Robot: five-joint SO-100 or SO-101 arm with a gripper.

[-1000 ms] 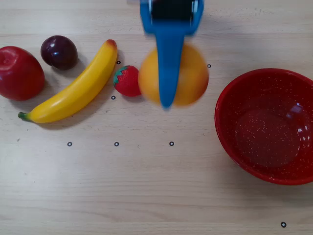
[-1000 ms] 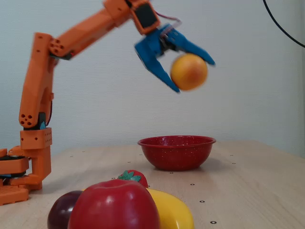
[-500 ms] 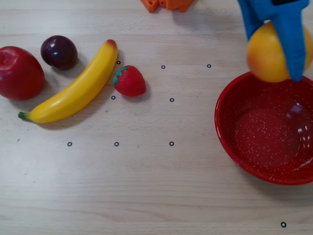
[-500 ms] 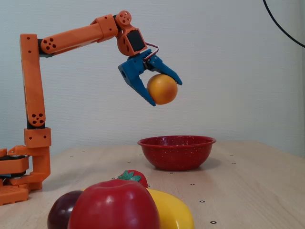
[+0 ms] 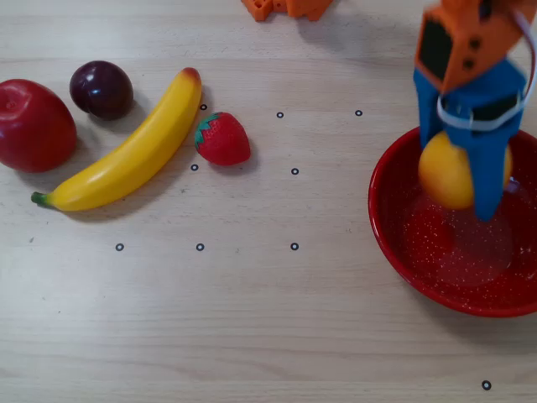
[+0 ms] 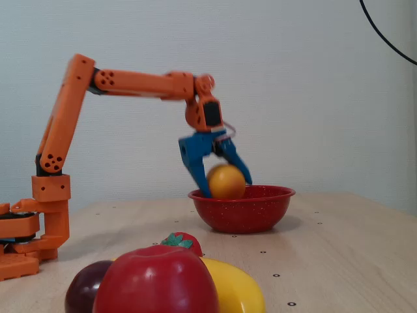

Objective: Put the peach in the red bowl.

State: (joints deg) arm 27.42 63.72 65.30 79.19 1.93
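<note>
While the apple [image 6: 156, 282] fills the bottom of the fixed view closest to us, we take the red bowl [image 5: 394, 231] as our landmark for everything else. Seen from the side, the apple sits well in front of the bowl and to its left, with the plum [image 6: 83, 292] touching its left flank and the banana [image 6: 236, 288] poking out on its right. Just behind the apple we see the strawberry [image 6: 184, 242], still nearer to us than the bowl.

From overhead, these four fruits lie in a loose row well to the left of the bowl: the strawberry [image 5: 222, 138] nearest it, then the banana [image 5: 126, 151] lying on a slant, then the plum [image 5: 101, 88], and the apple [image 5: 33, 124] farthest away at the frame edge. Small black ring marks dot the wooden table [image 5: 252, 319] between them and the bowl.

At the bowl [image 6: 242, 210] itself, we see the peach [image 6: 226, 182] held within the rim line, low over the inside; whether it touches the bottom we cannot tell. From above, the peach [image 5: 449, 172] lies over the upper part of the bowl's inside. The blue gripper [image 6: 223, 186] is clenched on the peach, one finger on either side of it. To the left of the bowl, the orange arm [image 6: 140, 83] reaches over from its base [image 6: 29, 238].
</note>
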